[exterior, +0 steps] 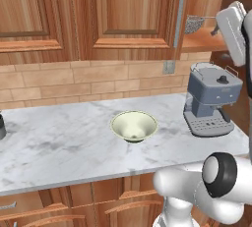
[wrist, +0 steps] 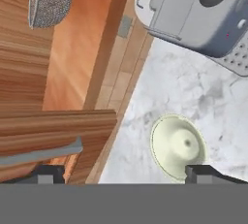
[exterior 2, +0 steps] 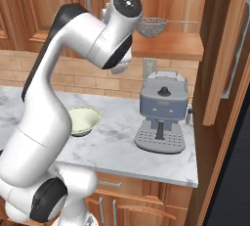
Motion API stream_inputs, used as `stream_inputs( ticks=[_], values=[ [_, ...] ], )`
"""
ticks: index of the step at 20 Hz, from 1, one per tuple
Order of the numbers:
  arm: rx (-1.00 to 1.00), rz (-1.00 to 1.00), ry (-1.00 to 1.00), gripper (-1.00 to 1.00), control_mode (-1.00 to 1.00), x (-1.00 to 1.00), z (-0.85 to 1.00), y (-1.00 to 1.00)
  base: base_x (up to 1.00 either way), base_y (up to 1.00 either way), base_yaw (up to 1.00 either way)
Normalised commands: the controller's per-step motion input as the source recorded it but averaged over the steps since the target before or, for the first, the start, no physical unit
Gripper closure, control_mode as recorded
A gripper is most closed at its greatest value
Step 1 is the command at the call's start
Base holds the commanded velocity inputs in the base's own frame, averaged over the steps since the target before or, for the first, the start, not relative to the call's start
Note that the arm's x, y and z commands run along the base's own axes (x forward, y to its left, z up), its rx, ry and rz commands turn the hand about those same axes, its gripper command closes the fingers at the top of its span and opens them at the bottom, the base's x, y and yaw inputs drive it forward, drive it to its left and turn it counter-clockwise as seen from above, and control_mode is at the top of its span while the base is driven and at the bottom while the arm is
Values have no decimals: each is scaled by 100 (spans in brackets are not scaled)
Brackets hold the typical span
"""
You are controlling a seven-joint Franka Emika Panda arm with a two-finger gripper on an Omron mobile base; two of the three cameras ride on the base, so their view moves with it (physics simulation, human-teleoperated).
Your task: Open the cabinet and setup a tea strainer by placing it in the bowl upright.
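The cabinet (exterior 2: 166, 44) is open, warm reddish wood with a plain flat shelf. The tea strainer (exterior 2: 151, 26), a round silver wire-mesh basket with a thin straight handle, sits on that shelf. Below the cabinet on the veined marble counter (exterior: 59, 142) is the glossy cream-green bowl (exterior: 134, 126), flared and cone-shaped, beside a blue-grey espresso machine (exterior 2: 162, 112). Gripper (wrist: 123, 172) fingers are spread wide apart, holding nothing.

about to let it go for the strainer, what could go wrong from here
The tea strainer sits toward the back of the cabinet shelf, so a nudge from the open gripper could push it farther in. Its thin handle is a small target. The coffee machine stands below, in the way of a dropped strainer or a low carry to the bowl.
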Motion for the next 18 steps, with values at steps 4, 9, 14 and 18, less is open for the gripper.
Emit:
stream_inputs(
  ticks=[4, 9, 14, 18],
  values=[
    [45, 0, -9, -100, -100, 22, 0, -2, 0, 0, 0],
    [10, 0, 0, -100, -100, 37, -12, 12, 0, 0, 0],
    [5, 0, 0, -100, -100, 42, -3, 24, 0, 0, 0],
    [13, 0, 2, -100, -100, 31, 0, 0, 0, 0, 0]
  ],
)
